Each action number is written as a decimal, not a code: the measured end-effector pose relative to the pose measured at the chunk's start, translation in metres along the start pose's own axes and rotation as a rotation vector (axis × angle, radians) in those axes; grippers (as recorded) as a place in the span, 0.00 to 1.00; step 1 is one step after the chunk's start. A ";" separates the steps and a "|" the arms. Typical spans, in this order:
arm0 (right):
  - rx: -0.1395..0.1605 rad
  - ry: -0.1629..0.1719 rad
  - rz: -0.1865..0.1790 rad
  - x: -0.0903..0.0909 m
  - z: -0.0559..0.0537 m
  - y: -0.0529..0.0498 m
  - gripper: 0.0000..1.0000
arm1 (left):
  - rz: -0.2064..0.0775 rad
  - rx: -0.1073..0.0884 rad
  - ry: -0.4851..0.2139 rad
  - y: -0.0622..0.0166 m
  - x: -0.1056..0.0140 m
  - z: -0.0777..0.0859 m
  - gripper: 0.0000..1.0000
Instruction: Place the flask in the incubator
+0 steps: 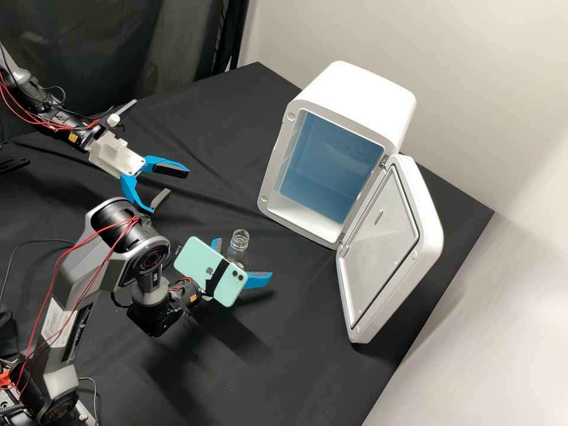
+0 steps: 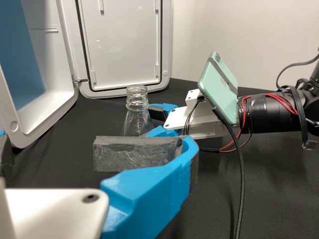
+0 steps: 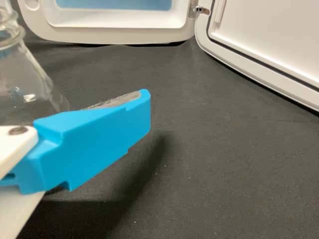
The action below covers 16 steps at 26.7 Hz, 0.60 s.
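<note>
A clear glass flask (image 1: 239, 241) stands upright on the black bench in front of the white incubator (image 1: 355, 89). The incubator's door (image 1: 387, 248) hangs wide open, showing the blue inside. My right gripper (image 1: 241, 259) is open, one blue finger on each side of the flask's body. The left wrist view shows the flask (image 2: 136, 113) between those fingers (image 2: 163, 107), and in the right wrist view it (image 3: 22, 84) sits just inside my finger (image 3: 94, 134). My left gripper (image 1: 175, 182) hangs open and holds nothing, farther back on the left and away from the flask.
A mint-green phone (image 1: 210, 270) is mounted on the right arm's wrist and hides the flask's base from above. Red cables run along both arms. The bench ends right of the open door (image 2: 124, 45), with a white wall behind.
</note>
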 end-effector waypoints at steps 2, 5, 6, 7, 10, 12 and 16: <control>0.000 0.000 0.000 0.000 0.000 0.000 1.00 | 0.000 0.000 0.000 0.0000 0.000 0.000 1.00; 0.000 0.001 -0.001 0.000 0.000 0.000 0.00 | 0.000 0.000 0.000 0.0000 0.000 0.000 1.00; -0.001 0.004 0.000 0.000 -0.001 -0.001 0.00 | 0.000 0.000 0.000 0.0000 0.000 0.000 1.00; -0.001 0.010 0.004 0.000 -0.002 -0.001 0.00 | 0.000 0.000 0.000 0.0000 0.000 0.000 1.00; -0.001 0.018 0.013 0.000 -0.003 0.000 0.00 | 0.000 0.000 0.000 0.0000 0.000 0.000 1.00; -0.001 0.018 0.013 0.000 -0.003 0.000 0.00 | 0.000 0.000 0.000 0.0000 0.000 0.000 1.00; -0.001 0.018 0.013 0.000 -0.003 0.000 0.00 | 0.000 0.000 0.000 0.0000 0.000 0.000 1.00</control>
